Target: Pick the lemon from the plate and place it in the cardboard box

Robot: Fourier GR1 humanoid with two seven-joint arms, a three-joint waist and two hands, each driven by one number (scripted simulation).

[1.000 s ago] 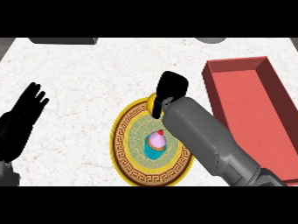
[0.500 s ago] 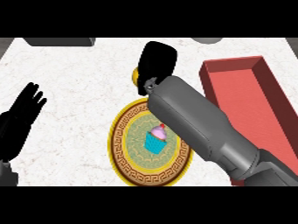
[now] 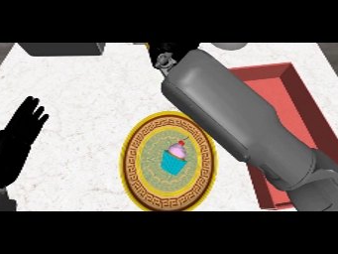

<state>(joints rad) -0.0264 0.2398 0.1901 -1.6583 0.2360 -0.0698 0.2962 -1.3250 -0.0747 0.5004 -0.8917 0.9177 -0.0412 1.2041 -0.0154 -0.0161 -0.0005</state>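
Your marble counter (image 3: 91, 89) holds the red box (image 3: 303, 99) at right and the plate (image 3: 145, 183) at centre. The right hand (image 3: 168, 52) sits at the far edge; whether it's closed, you can't tell, but a sliver of the lemon shows at it. Left hand (image 3: 21, 129) rests open at left.

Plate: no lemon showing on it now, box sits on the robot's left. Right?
Not quite. The plate shows no lemon, only its cupcake picture, but the head view puts the red box on the robot's right, beyond the right forearm, not on its left.

The round plate (image 3: 151, 196), gold-rimmed with a cupcake picture, lies flat on the counter. Just beside it sits the open red box (image 3: 303, 106). A sliver of the lemon shows at the right hand.
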